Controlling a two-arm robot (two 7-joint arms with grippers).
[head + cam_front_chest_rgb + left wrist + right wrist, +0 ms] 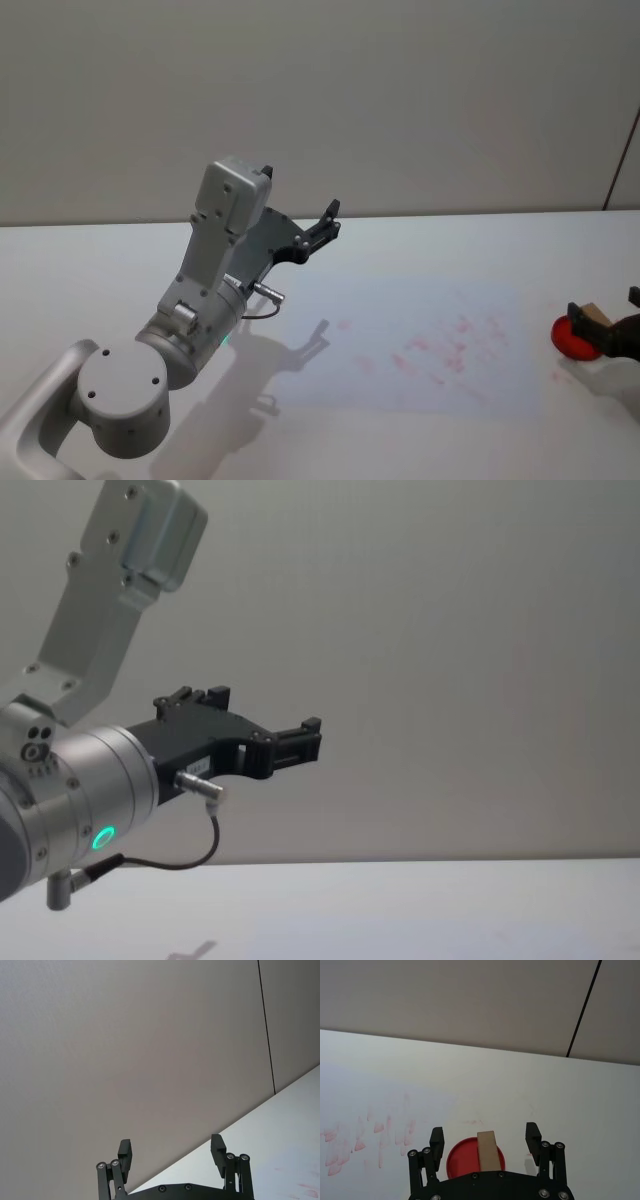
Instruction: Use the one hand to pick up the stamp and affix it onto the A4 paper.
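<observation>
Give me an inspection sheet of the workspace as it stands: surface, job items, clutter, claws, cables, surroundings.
Surface: white table, smooth.
Job's things: A4 paper lies flat mid-table, already dotted with red prints; stamp stands on a red ink pad, to the right of the paper.
Clutter: nothing seen.
Claws: right claw open, fingers on either side of the stamp, not touching it; left claw open, raised in the air, holding nothing.
Cables: thin cable loops from the left claw's base, off the table.
Surroundings: plain grey wall with one dark seam.
</observation>
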